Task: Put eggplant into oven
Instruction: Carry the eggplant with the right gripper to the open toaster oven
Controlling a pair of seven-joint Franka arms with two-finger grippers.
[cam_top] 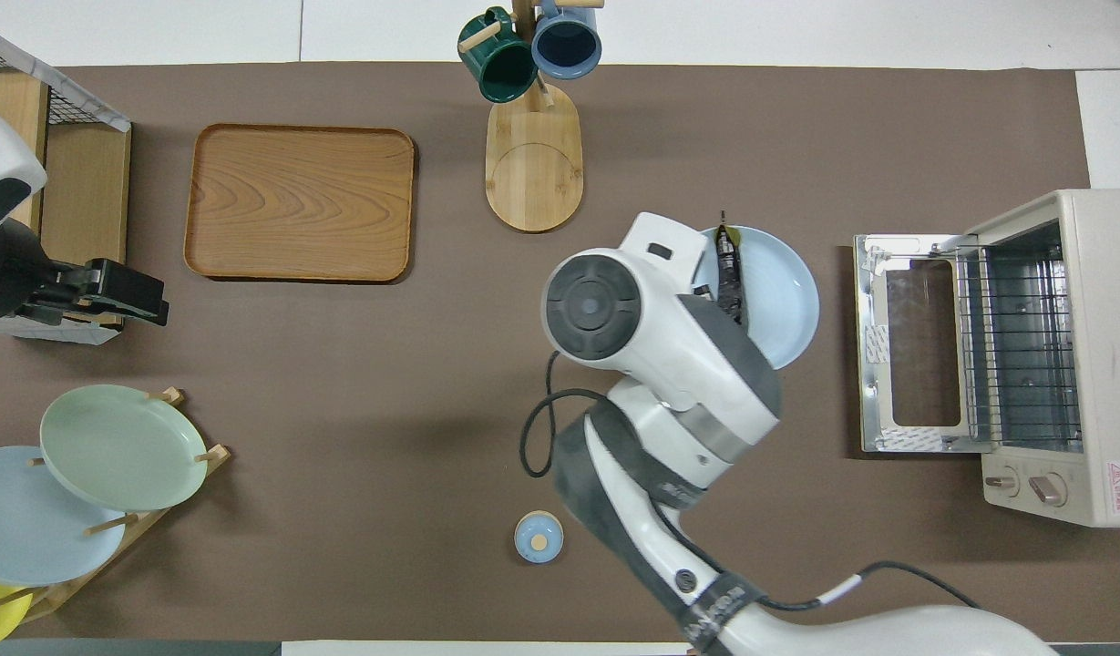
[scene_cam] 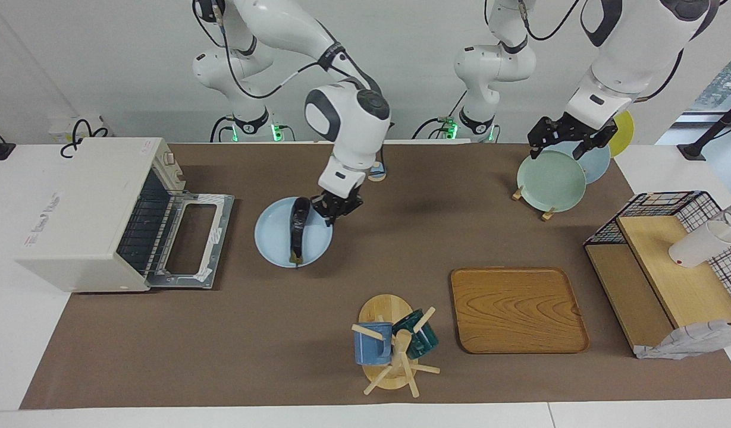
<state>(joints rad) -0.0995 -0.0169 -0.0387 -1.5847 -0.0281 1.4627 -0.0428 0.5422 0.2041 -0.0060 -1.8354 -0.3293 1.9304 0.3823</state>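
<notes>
We get 2 high cams, facing vs overhead, half a turn apart; both show oven (scene_cam: 97,214) (cam_top: 1033,355) & whole table.

- I see a brown-covered table (scene_cam: 270,333).
- Beside my right gripper (scene_cam: 335,208): open oven (scene_cam: 91,214).
- Also a wooden tray (scene_cam: 517,309) and mug tree (scene_cam: 389,342).

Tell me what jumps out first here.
The right gripper is at the rim of the pale blue plate carrying the eggplant, beside the oven with its door dropped open. The left gripper waits near the rack of plates.
</notes>
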